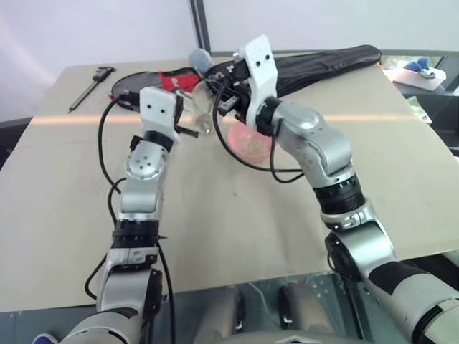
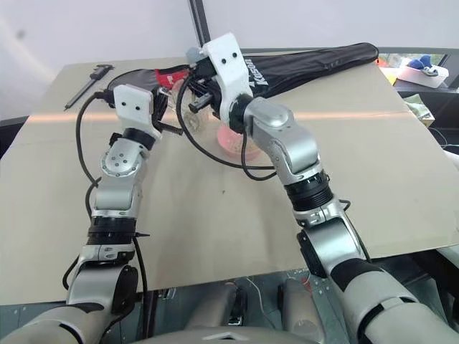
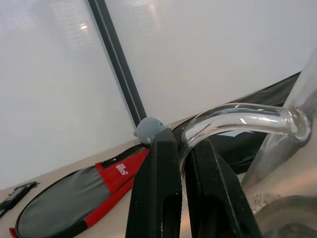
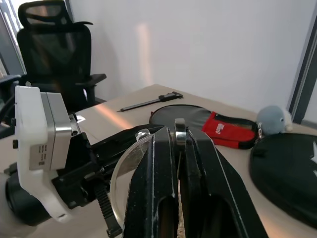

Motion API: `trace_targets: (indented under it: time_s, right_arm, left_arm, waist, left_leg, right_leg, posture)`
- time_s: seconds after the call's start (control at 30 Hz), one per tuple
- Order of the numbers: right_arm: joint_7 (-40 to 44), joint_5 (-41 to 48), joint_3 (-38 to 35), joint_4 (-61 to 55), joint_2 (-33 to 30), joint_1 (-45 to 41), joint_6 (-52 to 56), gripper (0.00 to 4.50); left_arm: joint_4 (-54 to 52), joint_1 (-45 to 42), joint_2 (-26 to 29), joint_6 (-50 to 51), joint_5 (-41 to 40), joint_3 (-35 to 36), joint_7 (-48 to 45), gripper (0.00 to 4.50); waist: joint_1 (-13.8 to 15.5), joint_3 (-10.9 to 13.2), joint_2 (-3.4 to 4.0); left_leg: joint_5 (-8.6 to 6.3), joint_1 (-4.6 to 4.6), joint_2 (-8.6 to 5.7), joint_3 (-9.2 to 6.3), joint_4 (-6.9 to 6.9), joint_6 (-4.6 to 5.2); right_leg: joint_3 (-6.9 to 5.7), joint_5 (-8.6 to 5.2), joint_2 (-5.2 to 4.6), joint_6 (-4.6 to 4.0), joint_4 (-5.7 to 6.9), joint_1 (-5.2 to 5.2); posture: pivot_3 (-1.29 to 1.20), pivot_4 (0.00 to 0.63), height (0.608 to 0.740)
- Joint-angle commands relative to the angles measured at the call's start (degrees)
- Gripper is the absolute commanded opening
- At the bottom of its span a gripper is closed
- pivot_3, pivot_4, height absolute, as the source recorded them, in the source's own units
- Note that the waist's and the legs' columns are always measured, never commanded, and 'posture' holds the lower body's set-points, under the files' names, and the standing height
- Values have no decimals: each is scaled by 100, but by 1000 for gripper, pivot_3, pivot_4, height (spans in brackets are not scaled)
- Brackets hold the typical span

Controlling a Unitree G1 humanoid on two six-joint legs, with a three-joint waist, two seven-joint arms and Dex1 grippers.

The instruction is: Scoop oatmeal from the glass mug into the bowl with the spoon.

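Pincers clamp glass mug (image 3: 237, 119) handle and spoon (image 4: 180, 131); caliper (image 1: 91, 84), bags behind.

white wall (image 4: 223, 44), blk office chair (image 4: 54, 49).

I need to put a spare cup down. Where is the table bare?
Bare: the table's broad near stretch in front of the pink bowl, plus its right side. Crowded: the far edge, with the caliper, black racket covers and glass mug.
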Motion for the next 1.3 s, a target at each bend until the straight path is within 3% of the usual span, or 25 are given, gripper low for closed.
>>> trace_targets:
  time_s: [0.03, 0.37, 0.83, 1.03, 1.27, 1.3]
  right_arm:
    - [-10, 525, -456, -70, 233, -130, 386, 0]
    - [-739, 1787, -2095, 221, 301, -646, 1659, 0]
    - [-1920, 2684, -3470, 1236, 27, -1167, 1983, 0]
    - [-2094, 2791, -3576, 1487, -185, -1284, 1946, 0]
    - [-1276, 1622, -1914, 731, -414, -915, 1268, 0]
    - [-1296, 1751, -1967, 720, -298, -883, 1335, 0]
  left_arm:
    - [-242, -161, -6, -256, 2, 47, 87, 18]
    - [384, -199, 37, -413, 96, 45, 123, 18]
    - [1639, -773, 90, -980, 453, -157, 232, 18]
    - [1963, -934, 100, -1211, 481, -173, 256, 18]
    - [1955, -1023, 43, -1393, 437, -228, 233, 18]
    - [1930, -1033, 17, -1385, 436, -244, 236, 18]
  waist:
    - [0, 0, 0]
    - [-2, 0, 0]
    - [-3, 0, 0]
    - [-5, 0, 0]
    - [-56, 0, 0]
    - [-71, 0, 0]
  left_leg:
    - [0, 0, 0, 0, 0, 0]
    - [0, 1, 0, -1, -1, 0]
    - [0, -1, -1, 2, -2, 0]
    - [1, -2, -1, 4, -2, 0]
    - [1, -6, -1, 11, -5, 0]
    - [0, -6, 0, 11, -5, 0]
  right_leg:
    - [0, 0, 0, 0, 0, 0]
    - [-2, 0, 0, 0, 2, 0]
    - [0, 0, -2, 0, 2, 0]
    - [2, 0, -2, 0, 3, -2]
    - [13, 0, -2, 0, 7, -12]
    - [13, 0, -2, 0, 7, -12]
  posture:
    - [0, 150, 740]
    - [0, 150, 740]
    - [0, 150, 740]
    - [0, 150, 740]
    - [0, 150, 740]
    - [0, 150, 740]
